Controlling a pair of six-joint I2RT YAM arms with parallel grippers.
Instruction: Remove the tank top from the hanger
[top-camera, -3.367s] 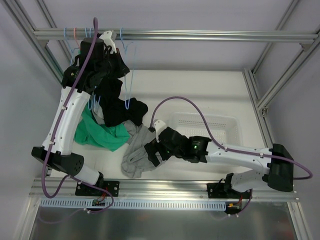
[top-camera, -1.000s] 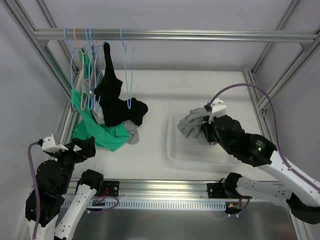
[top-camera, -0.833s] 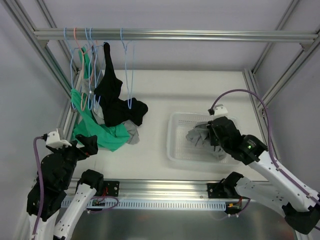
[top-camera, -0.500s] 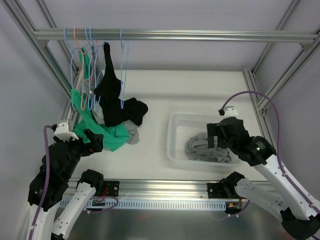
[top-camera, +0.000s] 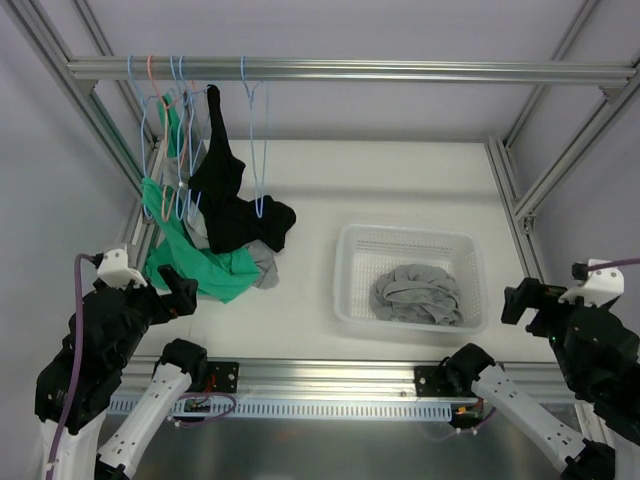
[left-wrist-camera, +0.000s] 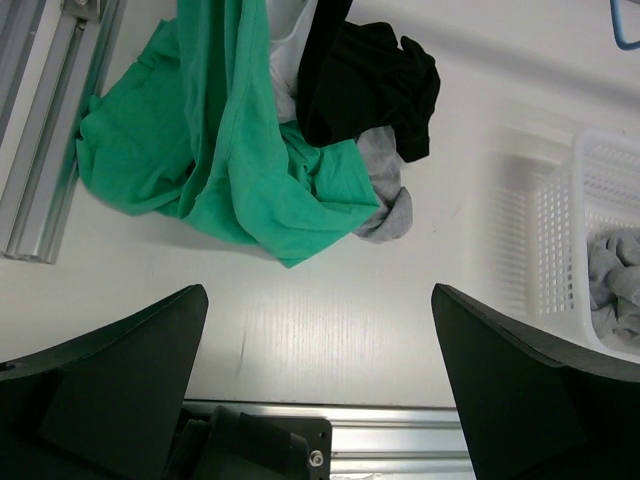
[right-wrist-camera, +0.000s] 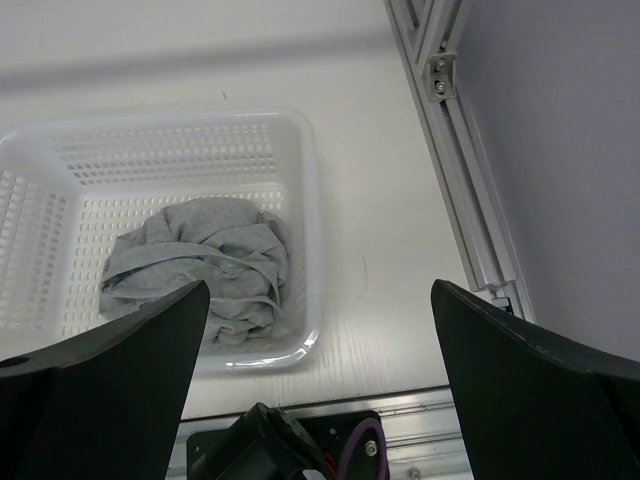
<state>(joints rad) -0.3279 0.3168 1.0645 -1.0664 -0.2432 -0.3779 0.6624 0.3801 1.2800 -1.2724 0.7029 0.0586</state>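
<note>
Judging removal done: left gripper, jaws apart, empty, over near-left corner; thin light-blue wire hanger hangs bare toward far-left corner; light grey fabric tank top lies crumpled in white perforated plastic basket, near-right; right gripper jaws apart, empty. Next I'd only park both arms. Only the top view shows the hanger's hook.

Overhead view looks down from behind; both raised wrist views face downward, sharing the basket

The tank top lies in the basket, right of the heaped garments; the hanger hangs behind them.
</note>
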